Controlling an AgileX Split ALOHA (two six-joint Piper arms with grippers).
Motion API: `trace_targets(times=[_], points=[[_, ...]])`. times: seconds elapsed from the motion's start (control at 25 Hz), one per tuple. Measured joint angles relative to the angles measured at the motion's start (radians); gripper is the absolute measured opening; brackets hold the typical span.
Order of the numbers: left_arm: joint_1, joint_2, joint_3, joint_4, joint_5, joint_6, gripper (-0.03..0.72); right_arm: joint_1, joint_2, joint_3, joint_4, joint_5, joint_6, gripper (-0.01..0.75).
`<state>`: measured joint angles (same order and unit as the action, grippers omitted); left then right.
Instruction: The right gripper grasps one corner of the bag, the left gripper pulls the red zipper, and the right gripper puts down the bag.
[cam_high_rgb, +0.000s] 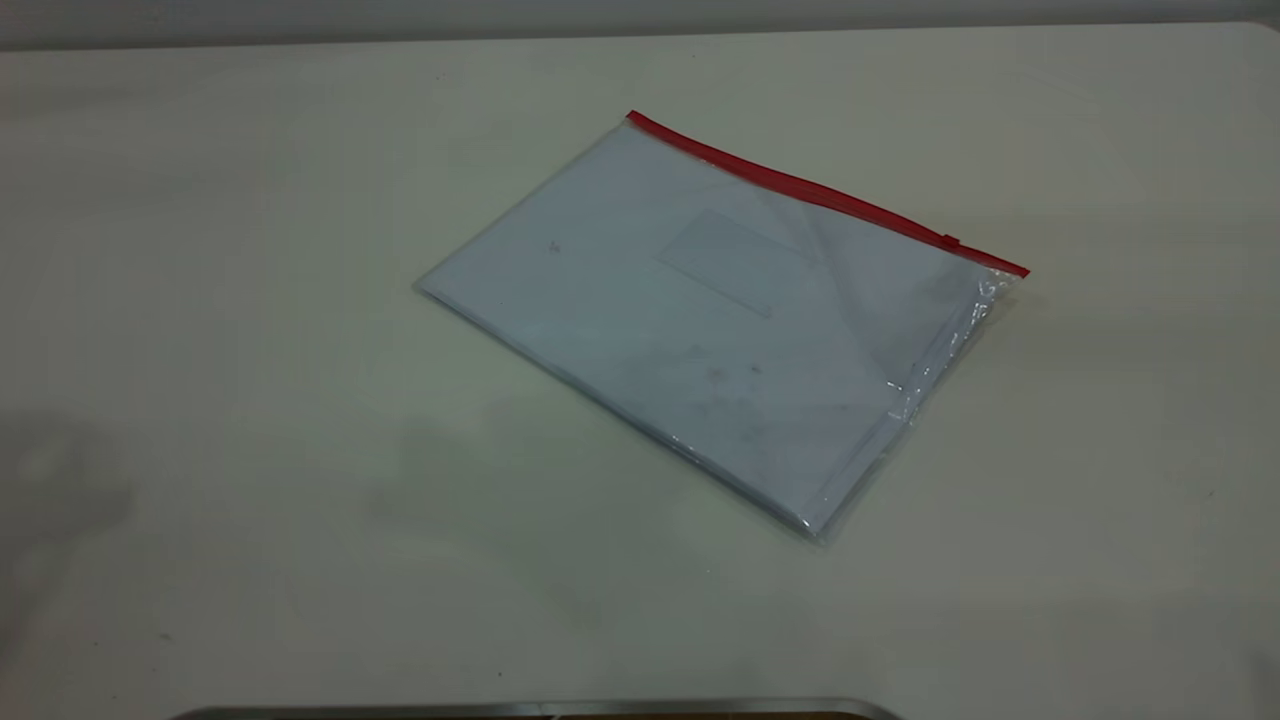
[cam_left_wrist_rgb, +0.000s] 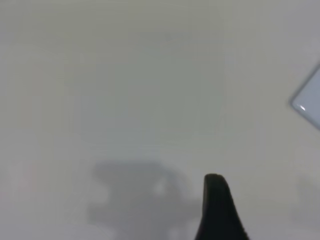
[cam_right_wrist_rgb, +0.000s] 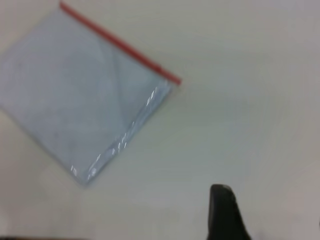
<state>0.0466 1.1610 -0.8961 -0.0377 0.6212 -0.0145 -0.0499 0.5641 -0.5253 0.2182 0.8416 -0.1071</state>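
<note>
The bag (cam_high_rgb: 700, 320) lies flat on the table, a clear pouch with pale sheets inside and a faint label pocket. The red zipper (cam_high_rgb: 820, 192) runs along its far long edge, and the small red slider (cam_high_rgb: 950, 240) sits near that edge's right end. Neither gripper shows in the exterior view. In the left wrist view one black finger (cam_left_wrist_rgb: 217, 210) of my left gripper (cam_left_wrist_rgb: 265, 195) hangs over bare table, with a bag corner (cam_left_wrist_rgb: 309, 100) far off. In the right wrist view my right gripper (cam_right_wrist_rgb: 267, 200) shows one finger (cam_right_wrist_rgb: 222, 212), apart from the bag (cam_right_wrist_rgb: 85, 95) and zipper (cam_right_wrist_rgb: 120, 45).
The cream table (cam_high_rgb: 250, 400) stretches around the bag on all sides. A metal edge (cam_high_rgb: 540, 708) runs along the near border of the exterior view. A grey shadow lies on the table at the near left.
</note>
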Motion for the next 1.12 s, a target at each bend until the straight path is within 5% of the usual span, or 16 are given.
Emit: trace_targets(times=[0.32,0.6,0.84,1.12], points=[[0.0,0.259,-0.133,-0.076,-0.09,0.068,0.546,0.0,0.365,-0.031,0.119,-0.158,-0.101,0.535],[-0.043,0.476,-0.253,-0.253,-0.127,0.408,0.546,0.0,0.664,-0.037,0.279,-0.386,-0.286,0.535],[-0.095,0.636,-0.292,-0.443,-0.133,0.745,0.546,0.0,0.92,-0.04,0.573,-0.477,-0.577,0.535],[-0.143,0.742,-0.298,-0.566,-0.056,0.911,0.546,0.0,1.165,-0.12,0.972,-0.454,-1.042,0.535]])
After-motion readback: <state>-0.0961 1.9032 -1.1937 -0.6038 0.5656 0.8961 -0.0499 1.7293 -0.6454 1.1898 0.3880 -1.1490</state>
